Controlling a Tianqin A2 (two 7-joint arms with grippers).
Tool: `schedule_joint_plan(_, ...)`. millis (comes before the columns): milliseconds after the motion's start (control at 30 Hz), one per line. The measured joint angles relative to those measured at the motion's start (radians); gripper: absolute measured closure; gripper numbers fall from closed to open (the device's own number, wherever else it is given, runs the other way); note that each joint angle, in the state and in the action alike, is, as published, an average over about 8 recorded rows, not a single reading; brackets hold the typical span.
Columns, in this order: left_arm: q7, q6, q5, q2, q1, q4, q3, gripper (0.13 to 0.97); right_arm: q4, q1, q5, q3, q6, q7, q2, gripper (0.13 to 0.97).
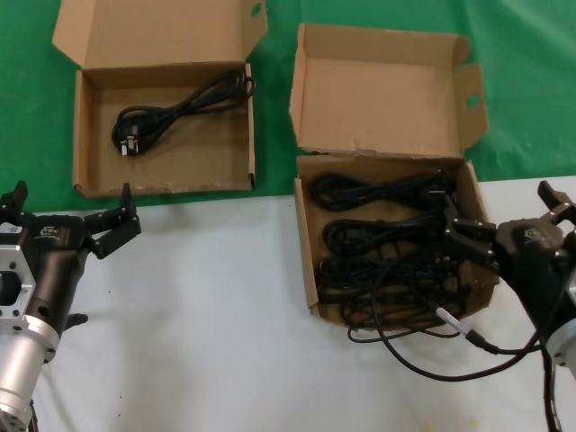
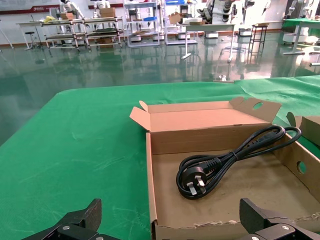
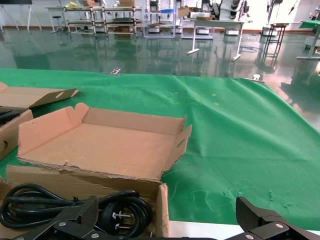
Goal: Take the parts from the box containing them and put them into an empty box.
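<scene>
The neat carton (image 1: 83, 135) at the back left, its flat lid open, holds one coiled black cable (image 1: 180, 103); the left wrist view shows that carton (image 2: 149, 175) and the cable with its plug (image 2: 220, 162). The ragged-edged carton (image 1: 307, 243) on the right holds several tangled black cables (image 1: 387, 229), also seen in the right wrist view (image 3: 120, 210). My left gripper (image 1: 70, 196) (image 2: 170, 210) hangs open just before the left carton's front wall, holding nothing. My right gripper (image 1: 498, 205) (image 3: 166, 206) is open over the right carton's right side.
A thin robot cable with a metal connector (image 1: 461, 329) loops over the white table (image 1: 198, 306) in front of the right carton. Green cloth (image 1: 27, 117) covers the back. The right carton's flapped lid (image 1: 378, 90) stands open behind it.
</scene>
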Motion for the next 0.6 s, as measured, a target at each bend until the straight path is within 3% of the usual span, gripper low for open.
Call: schedule_joint_plan(600, 0.0, 0.0, 0.0, 0.0, 0.0, 0.0, 0.0, 0.132, 0.0, 0.0, 0.0, 0.0, 0.0, 0.0, 0.0, 0.129)
